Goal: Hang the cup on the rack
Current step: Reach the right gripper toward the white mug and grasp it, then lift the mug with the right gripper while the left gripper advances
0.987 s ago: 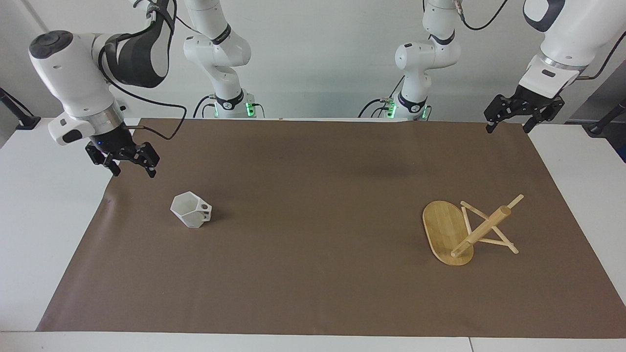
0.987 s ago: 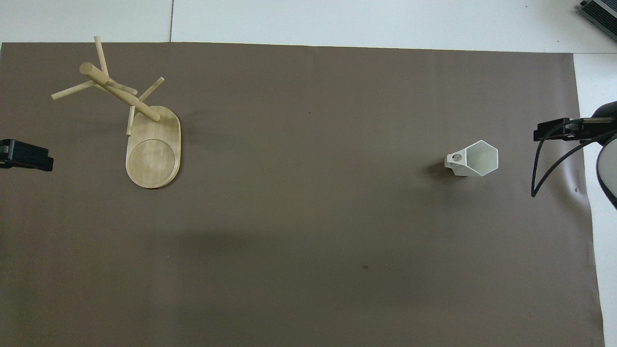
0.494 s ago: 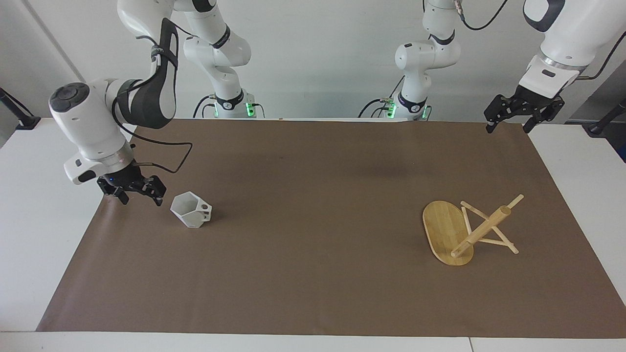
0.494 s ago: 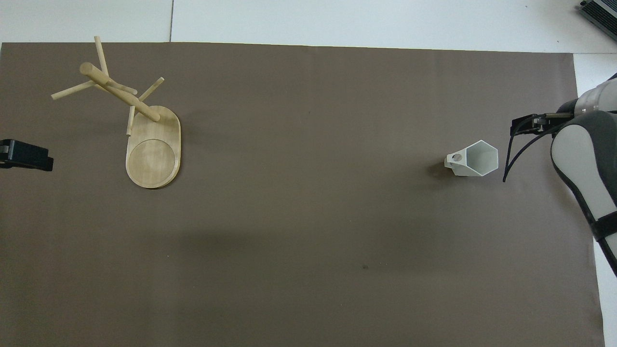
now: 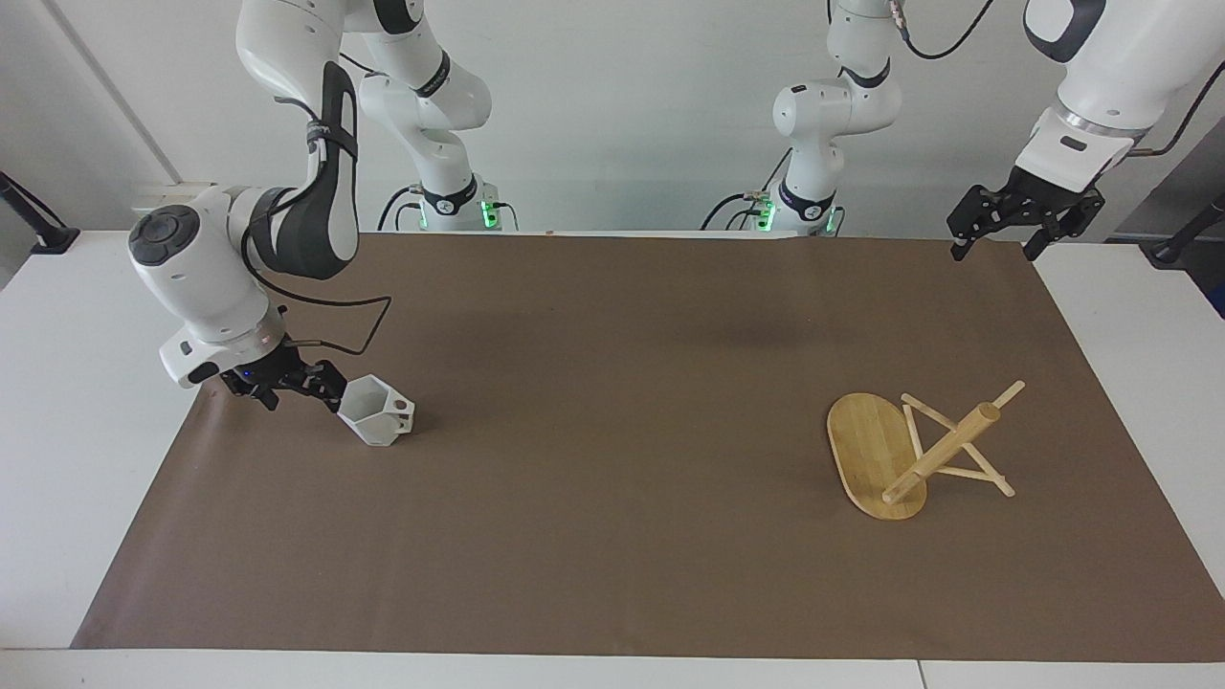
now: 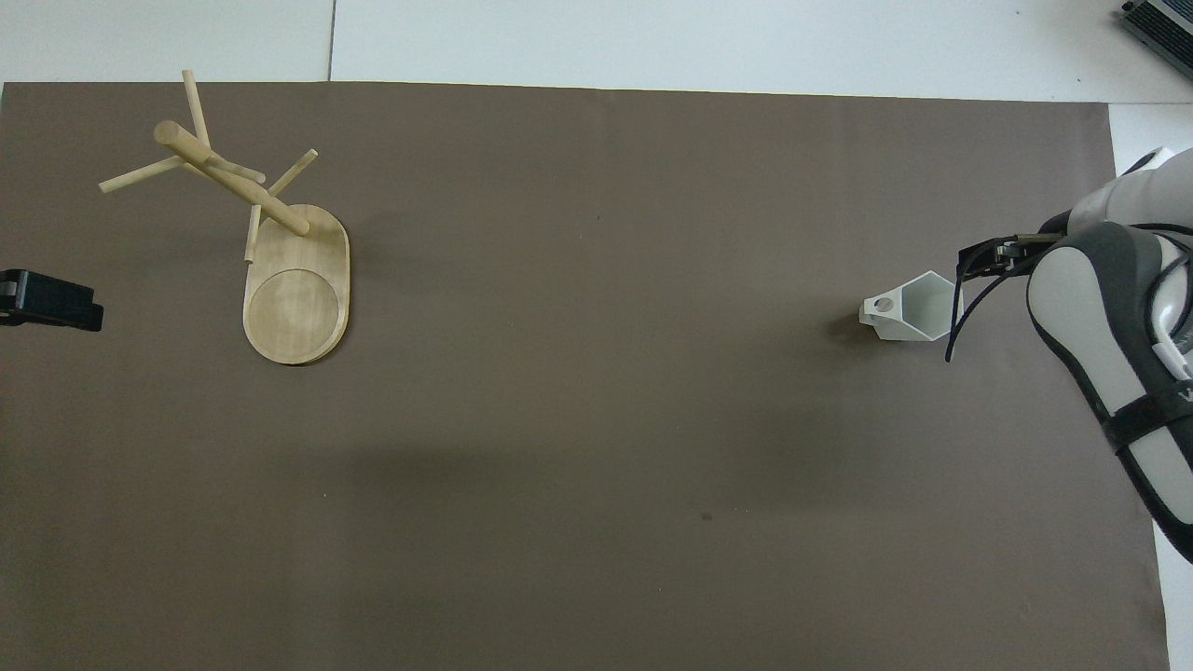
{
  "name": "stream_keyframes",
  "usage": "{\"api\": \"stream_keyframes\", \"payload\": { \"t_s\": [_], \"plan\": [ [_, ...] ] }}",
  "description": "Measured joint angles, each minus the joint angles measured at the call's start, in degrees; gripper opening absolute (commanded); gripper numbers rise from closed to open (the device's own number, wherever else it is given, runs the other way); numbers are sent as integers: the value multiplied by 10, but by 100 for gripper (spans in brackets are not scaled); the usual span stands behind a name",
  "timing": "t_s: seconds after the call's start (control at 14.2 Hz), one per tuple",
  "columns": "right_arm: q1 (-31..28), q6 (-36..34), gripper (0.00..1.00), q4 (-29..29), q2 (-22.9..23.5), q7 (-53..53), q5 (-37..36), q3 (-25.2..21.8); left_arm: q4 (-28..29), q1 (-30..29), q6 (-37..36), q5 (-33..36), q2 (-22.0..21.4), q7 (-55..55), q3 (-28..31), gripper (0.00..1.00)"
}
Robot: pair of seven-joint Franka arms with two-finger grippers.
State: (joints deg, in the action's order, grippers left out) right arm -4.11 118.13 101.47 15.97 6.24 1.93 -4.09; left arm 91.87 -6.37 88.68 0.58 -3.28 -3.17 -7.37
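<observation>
Facing view shows the right claw (image 5: 299, 388) still above the table, close by the cup's rim, on the side of the cup away from its handle. Its fingers are spread and hold nothing; whether a fingertip already touches the cup's wall I cannot tell. The cup stands upright on the brown mat (image 5: 612, 574), near the mat's edge at the right arm's end of the table, its handle pointing toward the table's middle. The rack (image 5: 914, 450) stands well apart from it, near the mat's edge at the left arm's end, with its oval base flat and its pegs crossing the post. The left claw (image 5: 1000, 249) waits, spread and empty, high above the mat's side edge at the left arm's end of the table.

The step in hand looks like the approach for a grasp, with nothing lifted yet. The main risk I see is a nudge: the cup is light and tapers to a narrow foot, so a finger arriving from the side could push or tip it before the fingers close. A pinch on the slanted facets could also slip. A grip that covers the handle's hole would leave no way onto a peg, and the cable (image 5: 368, 325) looping above the cup could brush its rim.
</observation>
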Motion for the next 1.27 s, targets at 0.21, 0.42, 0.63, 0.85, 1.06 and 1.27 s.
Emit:
{"api": "stream_keyframes", "payload": {
  "t_s": [0.21, 0.42, 0.63, 0.85, 1.06, 1.27],
  "plan": [
    [0, 0, 100, 10, -1, 0, 0, 4, 0, 0, 0, 0, 0, 0, 0, 100],
    [0, 0, 99, 22, -1, 0, 0, 4, 0, 0, -7, 0, 0, 0, 0, 100],
    [0, 0, 94, 34, -3, 0, 0, 4, 0, 0, -8, 0, -1, 0, 0, 100],
    [0, 0, 85, 40, -4, 1, 0, 5, 0, 0, -8, 0, -6, 0, 0, 100],
    [0, 0, 73, 41, -5, 1, 0, 12, 0, 0, -8, 0, -8, 0, 0, 100],
    [0, 0, 70, 42, -5, 1, 0, 13, 0, -5, -8, 0, -8, -3, 0, 100]
  ]
}}
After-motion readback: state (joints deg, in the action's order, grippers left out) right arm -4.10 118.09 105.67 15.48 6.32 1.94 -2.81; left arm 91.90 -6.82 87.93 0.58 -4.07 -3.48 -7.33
